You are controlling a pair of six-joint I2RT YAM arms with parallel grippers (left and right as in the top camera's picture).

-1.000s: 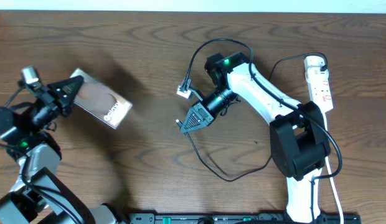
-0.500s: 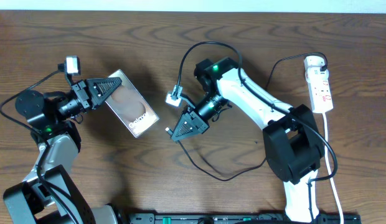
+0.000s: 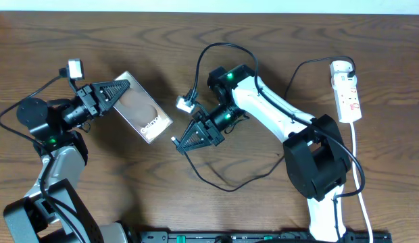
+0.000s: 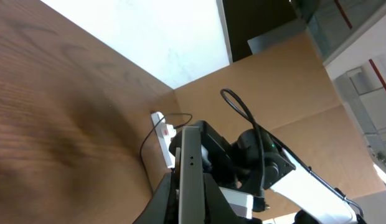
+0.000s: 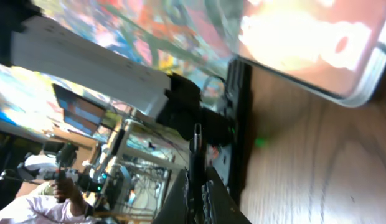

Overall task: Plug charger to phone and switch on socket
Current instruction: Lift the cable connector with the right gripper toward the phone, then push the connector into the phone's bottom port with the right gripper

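The phone [image 3: 138, 113], a brown slab with pale lettering at its lower end, is held tilted above the table by my left gripper [image 3: 113, 90], which is shut on its upper end. In the left wrist view the phone's thin edge [image 4: 190, 177] stands between the jaws. My right gripper [image 3: 186, 140] is shut on the charger's plug tip [image 3: 175, 140], just right of the phone's lower end. The black charger cable [image 3: 226, 185] loops over the table. In the right wrist view the plug [image 5: 196, 155] points toward the phone [image 5: 305, 43]. The socket [image 3: 347, 90] lies at the far right.
A small white camera is mounted on the right arm's wrist. The socket's white cord [image 3: 358, 182] runs down the right side. A black rail [image 3: 250, 236] lies along the table's front edge.
My right gripper has moved left and up with the plug, closer to the phone's lower end. The left gripper tilted the phone slightly; it has barely shifted since half a second ago.
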